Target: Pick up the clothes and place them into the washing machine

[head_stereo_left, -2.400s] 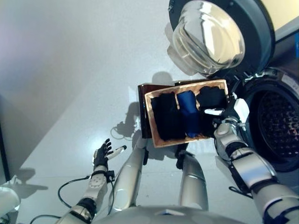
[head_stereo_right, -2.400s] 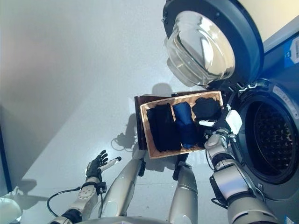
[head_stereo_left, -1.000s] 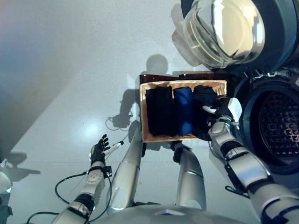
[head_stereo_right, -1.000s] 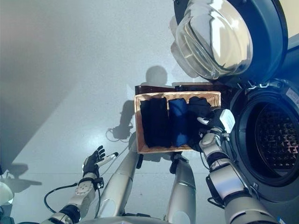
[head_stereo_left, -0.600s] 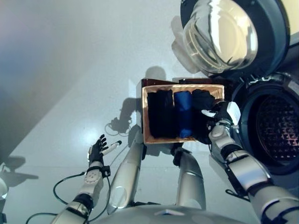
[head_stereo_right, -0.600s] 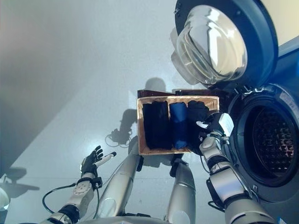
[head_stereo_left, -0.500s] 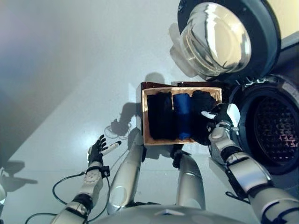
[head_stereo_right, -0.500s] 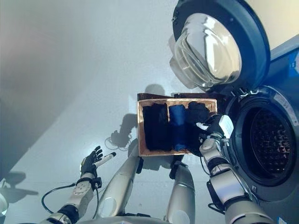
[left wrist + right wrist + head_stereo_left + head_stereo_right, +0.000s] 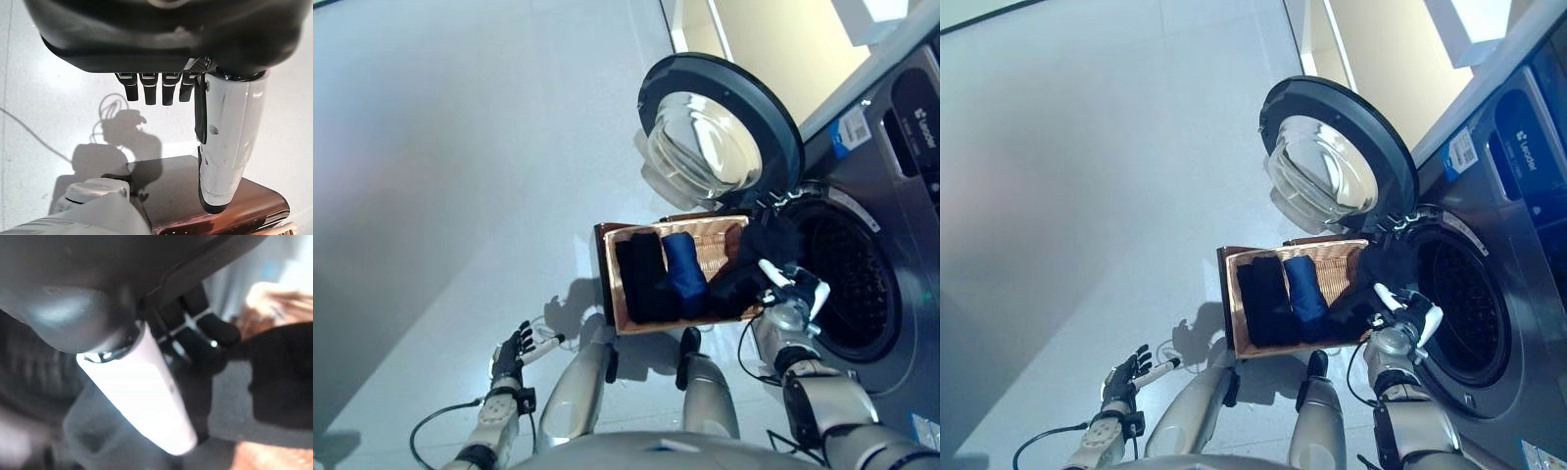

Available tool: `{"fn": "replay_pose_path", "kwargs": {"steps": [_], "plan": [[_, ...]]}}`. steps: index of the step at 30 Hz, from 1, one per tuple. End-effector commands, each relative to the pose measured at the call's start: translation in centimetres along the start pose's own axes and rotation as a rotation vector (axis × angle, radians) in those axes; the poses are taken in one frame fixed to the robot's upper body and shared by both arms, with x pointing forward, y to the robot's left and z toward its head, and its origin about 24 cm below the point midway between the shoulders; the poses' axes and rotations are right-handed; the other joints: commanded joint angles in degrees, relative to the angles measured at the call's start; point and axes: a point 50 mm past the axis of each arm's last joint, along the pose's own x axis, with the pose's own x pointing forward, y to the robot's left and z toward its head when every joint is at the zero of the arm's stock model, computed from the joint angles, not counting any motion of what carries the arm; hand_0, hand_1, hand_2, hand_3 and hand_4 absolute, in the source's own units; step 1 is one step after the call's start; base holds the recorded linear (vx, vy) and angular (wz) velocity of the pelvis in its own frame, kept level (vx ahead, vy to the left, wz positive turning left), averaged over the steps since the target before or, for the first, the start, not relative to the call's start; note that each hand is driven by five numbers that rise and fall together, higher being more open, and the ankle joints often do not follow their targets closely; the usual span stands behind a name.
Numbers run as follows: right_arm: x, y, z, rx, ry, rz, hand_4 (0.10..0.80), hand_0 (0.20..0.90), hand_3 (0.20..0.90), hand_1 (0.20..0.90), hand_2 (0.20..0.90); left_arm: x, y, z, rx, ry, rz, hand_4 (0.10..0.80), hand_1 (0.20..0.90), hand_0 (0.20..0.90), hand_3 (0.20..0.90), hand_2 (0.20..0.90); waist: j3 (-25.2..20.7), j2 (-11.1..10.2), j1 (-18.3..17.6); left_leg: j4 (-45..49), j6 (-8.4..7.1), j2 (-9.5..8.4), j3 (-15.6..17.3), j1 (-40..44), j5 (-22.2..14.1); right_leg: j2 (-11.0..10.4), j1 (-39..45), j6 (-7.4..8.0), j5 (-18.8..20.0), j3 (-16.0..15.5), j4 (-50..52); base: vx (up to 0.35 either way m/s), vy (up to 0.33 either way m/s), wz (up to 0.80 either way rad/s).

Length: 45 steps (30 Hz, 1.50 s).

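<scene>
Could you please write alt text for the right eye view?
The right hand lifts a black garment from the basket beside the open washing machine. Folded clothes remain inside; the left hand hangs open.

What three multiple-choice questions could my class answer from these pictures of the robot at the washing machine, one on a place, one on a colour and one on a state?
1. Where does the basket stand?
A. On a low brown stand beside the open drum
B. On top of the washing machine
C. Inside the drum

2. What colour is the rolled cloth lying between the dark clothes in the basket?
A. Red
B. Blue
C. White

3. What is the state of the washing machine door?
A. Shut
B. Swung open
C. Taken off and lying on the floor

Answers:
1. A, the basket sits on a low brown stand just left of the drum opening.
2. B, the roll is plainly blue next to the black garment.
3. B, the round glass door stands swung out above the basket while the right hand lifts a dark garment.
</scene>
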Motion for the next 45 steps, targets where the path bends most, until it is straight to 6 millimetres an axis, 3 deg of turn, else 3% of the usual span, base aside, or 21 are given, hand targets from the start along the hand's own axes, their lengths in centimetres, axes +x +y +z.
{"fn": "replay_pose_path", "kwargs": {"steps": [1,4,16,20,21,22,24,25,27,28,29,30,32,33,34,36,39,43,44,45], "plan": [[1.1,-1.5,3.9,0.447,-0.110,-0.038,0.300,0.200,0.200,0.200,0.200,-0.3,0.6,-0.2,-0.001,-0.021,0.005,0.800,0.900,0.900,0.900,0.900,-0.5,2.8,0.2,5.7,-2.11,-2.74,1.6,-0.7,-7.3,-1.3,3.9,-0.73,13.4,-0.8,-15.2,0.009,0.071,-0.14],[1.4,-2.1,4.8,0.654,-0.128,-0.076,0.300,0.200,0.200,0.200,0.200,-0.6,0.0,-1.3,-0.001,0.017,-0.017,0.800,0.900,0.900,0.900,0.900,-1.3,4.9,0.1,5.5,-1.85,-3.14,2.1,-0.6,-7.6,-1.6,3.5,-0.61,13.4,0.0,-15.3,-0.005,0.082,-0.10],[2.0,-1.6,10.6,0.837,-0.254,-0.080,0.300,0.200,0.200,0.200,0.200,-0.8,-1.8,-1.8,0.013,0.035,-0.082,0.800,0.900,0.900,0.900,0.900,-2.0,10.0,0.6,5.2,-1.96,-4.10,2.6,-2.1,-6.9,-2.3,0.9,-0.67,13.9,1.7,-14.6,-0.012,0.037,-0.06],[1.7,-1.7,18.0,0.874,-0.429,-0.052,0.300,0.200,0.200,0.200,0.200,-1.0,-2.2,-1.6,0.026,0.015,-0.116,0.800,0.900,0.900,0.900,0.900,-1.4,13.0,1.1,5.9,-2.20,-4.92,3.0,-2.5,-7.7,-3.1,0.1,-0.54,13.0,2.9,-13.4,-0.014,0.042,0.03],[1.7,-1.7,18.1,0.873,-0.431,-0.053,0.300,0.200,0.200,0.200,0.200,-1.0,-2.3,-1.5,0.024,0.013,-0.119,0.800,0.900,0.900,0.900,0.900,-1.3,13.2,1.2,5.9,-2.17,-4.90,3.1,-2.7,-7.2,-3.0,-0.1,-0.55,13.5,3.0,-13.5,-0.017,0.067,0.01],[0.3,-2.0,24.4,0.879,-0.602,-0.019,0.300,0.200,0.200,0.200,0.200,-1.1,-1.6,-1.5,0.036,-0.004,-0.114,0.800,0.900,0.900,0.900,0.900,-1.5,14.7,1.7,5.8,-2.27,-5.39,3.4,-2.9,-7.7,-3.7,-0.7,-0.33,13.5,3.6,-13.5,-0.013,0.088,-0.01],[-2.0,-2.9,30.7,0.840,-0.784,-0.009,0.300,0.200,0.200,0.200,0.200,-1.1,-1.1,-1.2,0.056,-0.018,-0.114,0.800,0.900,0.900,0.900,0.900,-2.2,15.8,2.7,5.6,-2.38,-5.67,3.9,-3.3,-7.6,-4.3,-1.5,-0.03,13.9,4.3,-13.8,0.010,0.098,-0.01],[-4.0,-3.4,34.4,0.862,-0.896,0.018,0.300,0.200,0.200,0.200,0.200,-1.1,-0.4,-1.1,0.068,-0.028,-0.102,0.800,0.900,0.900,0.900,0.900,-2.5,16.3,3.2,5.5,-2.41,-5.82,4.1,-3.6,-7.5,-4.5,-2.3,0.01,14.1,4.7,-13.6,-0.002,0.083,-0.12],[-8.2,-3.9,39.5,0.930,-1.076,0.106,0.300,0.200,0.200,0.200,0.200,-1.1,0.3,-0.6,0.070,-0.052,-0.085,0.800,0.900,0.900,0.900,0.900,-2.8,17.1,3.7,5.1,-2.40,-5.97,4.6,-3.9,-7.4,-4.8,-3.9,0.13,14.0,5.6,-12.6,-0.010,0.092,-0.21],[-10.3,-4.0,41.2,0.966,-1.155,0.141,0.300,0.200,0.200,0.200,0.200,-1.1,0.4,-0.5,0.069,-0.058,-0.083,0.800,0.900,0.900,0.900,0.900,-2.8,17.4,3.8,4.9,-2.41,-6.05,4.8,-4.1,-7.2,-4.8,-4.8,0.07,13.7,6.1,-11.8,-0.005,0.074,-0.22],[-11.5,-3.6,41.6,0.991,-1.195,0.175,0.300,0.200,0.200,0.200,0.200,-1.1,0.2,-0.3,0.061,-0.067,-0.086,0.800,0.900,0.900,0.900,0.900,-2.5,17.7,3.5,4.9,-2.40,-6.05,5.1,-4.4,-7.2,-4.9,-5.4,0.02,13.4,6.6,-10.9,-0.024,0.061,-0.23],[-11.7,-3.4,41.3,1.006,-1.205,0.193,0.300,0.200,0.200,0.200,0.200,-1.0,-0.1,0.0,0.053,-0.078,-0.090,0.800,0.900,0.900,0.900,0.900,-2.2,18.1,3.0,4.8,-2.35,-6.14,5.3,-4.7,-6.6,-4.8,-5.9,-0.08,14.0,6.9,-10.7,-0.013,0.036,-0.12],[-9.0,-2.6,38.4,0.952,-1.109,0.140,0.300,0.200,0.200,0.200,0.200,-0.9,-0.6,0.3,0.045,-0.085,-0.091,0.800,0.900,0.900,0.900,0.900,-1.8,18.2,2.7,4.7,-2.18,-6.50,5.3,-4.7,-6.5,-4.9,-6.0,-0.07,14.0,7.2,-10.3,-0.005,0.011,-0.02],[-7.7,-2.1,37.1,0.930,-1.045,0.118,0.333,0.247,0.247,0.247,0.247,-0.9,-0.7,0.1,0.050,-0.077,-0.092,0.800,0.900,0.900,0.900,0.900,-1.8,18.2,2.7,4.7,-2.12,-6.57,5.4,-4.5,-6.5,-4.9,-6.0,-0.02,14.1,7.1,-10.4,0.038,0.002,0.03],[-6.1,-1.9,35.5,0.889,-0.970,0.089,0.800,0.900,0.900,0.900,0.900,-0.8,-0.9,0.0,0.047,-0.068,-0.092,0.800,0.900,0.900,0.900,0.900,-1.9,18.1,2.7,4.8,-2.08,-6.67,5.4,-4.2,-7.1,-5.1,-5.7,0.05,13.5,6.9,-10.3,0.033,0.009,0.00],[-3.4,-0.6,32.1,0.813,-0.820,0.102,0.800,0.900,0.900,0.900,0.900,-0.8,-1.7,-0.1,0.026,-0.060,-0.105,0.800,0.900,0.900,0.900,0.900,-1.8,18.3,2.7,4.9,-2.04,-6.49,5.5,-4.4,-6.6,-5.1,-5.7,-0.01,14.4,6.7,-10.8,0.000,0.003,-0.02],[0.0,1.0,25.4,0.658,-0.588,0.103,0.800,0.900,0.900,0.900,0.900,-0.9,-3.1,-0.4,0.019,-0.047,-0.156,0.800,0.900,0.900,0.900,0.900,-1.9,18.4,3.3,4.9,-2.09,-6.30,5.1,-4.1,-6.5,-5.0,-4.7,-0.13,14.1,6.0,-10.9,0.000,-0.020,-0.01],[0.7,3.8,18.4,0.594,-0.389,0.173,0.800,0.900,0.900,0.900,0.900,-1.0,-3.3,-0.9,0.051,-0.019,-0.169,0.800,0.900,0.900,0.900,0.900,-0.8,17.2,3.3,5.5,-2.16,-5.89,4.4,-3.4,-6.8,-4.4,-3.3,-0.41,13.3,5.1,-10.6,-0.018,-0.066,0.05],[0.7,3.9,18.3,0.595,-0.388,0.174,0.800,0.900,0.900,0.900,0.900,-1.0,-3.2,-0.9,0.051,-0.020,-0.167,0.800,0.900,0.900,0.900,0.900,-0.8,17.2,3.2,5.4,-2.16,-5.85,4.5,-3.6,-6.4,-4.4,-3.4,-0.45,13.8,5.1,-10.7,-0.007,-0.077,0.09],[0.8,4.6,15.6,0.547,-0.306,0.193,0.800,0.900,0.900,0.900,0.900,-0.8,-3.0,-0.8,0.059,-0.014,-0.155,0.800,0.900,0.900,0.900,0.900,-0.4,16.0,3.2,5.9,-2.18,-5.55,4.1,-3.4,-6.4,-4.1,-2.7,-0.59,13.6,4.5,-10.6,-0.010,-0.071,0.13]]}}
